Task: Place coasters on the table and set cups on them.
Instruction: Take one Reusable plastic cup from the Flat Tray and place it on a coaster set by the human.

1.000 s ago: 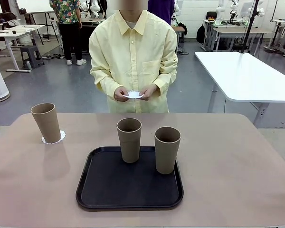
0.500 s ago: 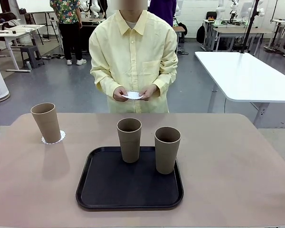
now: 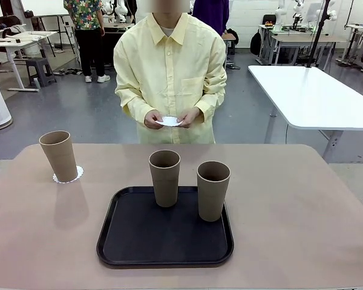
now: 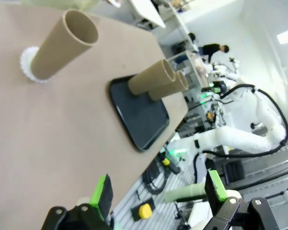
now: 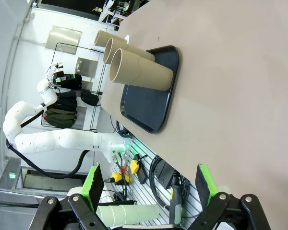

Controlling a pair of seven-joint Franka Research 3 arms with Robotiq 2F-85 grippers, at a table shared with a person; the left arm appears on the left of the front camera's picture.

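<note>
The left gripper (image 4: 159,188) and right gripper (image 5: 149,181) both gape wide, empty. One cup (image 3: 59,156) stands on a coaster (image 3: 69,177); the person (image 3: 169,66) holds a second coaster (image 3: 169,121).

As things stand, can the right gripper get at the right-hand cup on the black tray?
Probably yes. The right gripper is open, back beyond the near edge of the table, and only bare tabletop lies between it and that cup; the other tray cup stands to the left, clear.
</note>
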